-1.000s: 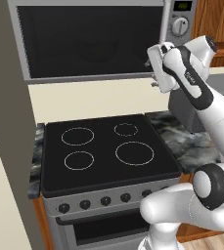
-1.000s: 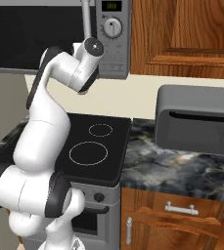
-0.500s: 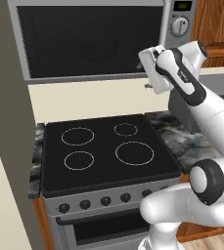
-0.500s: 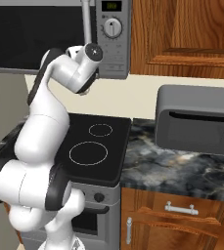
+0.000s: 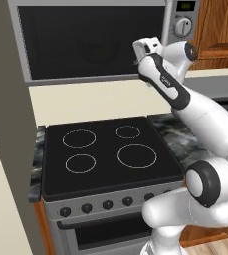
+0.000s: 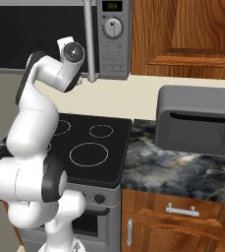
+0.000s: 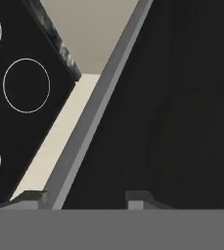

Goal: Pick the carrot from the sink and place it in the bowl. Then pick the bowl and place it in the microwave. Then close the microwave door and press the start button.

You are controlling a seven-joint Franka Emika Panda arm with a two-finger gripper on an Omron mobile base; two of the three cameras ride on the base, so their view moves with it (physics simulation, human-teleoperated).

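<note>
Jaws partly open, holding nothing, gripper (image 7: 86, 197) at microwave door (image 7: 172, 107) lower edge, likely pushing it closed

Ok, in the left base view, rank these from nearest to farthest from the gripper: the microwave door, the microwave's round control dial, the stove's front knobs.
1. The microwave door: right at the gripper, which sits against its lower right edge.
2. The control dial: up and to the right, on the panel beside the door.
3. The stove knobs: far below, along the stove's front.
</note>
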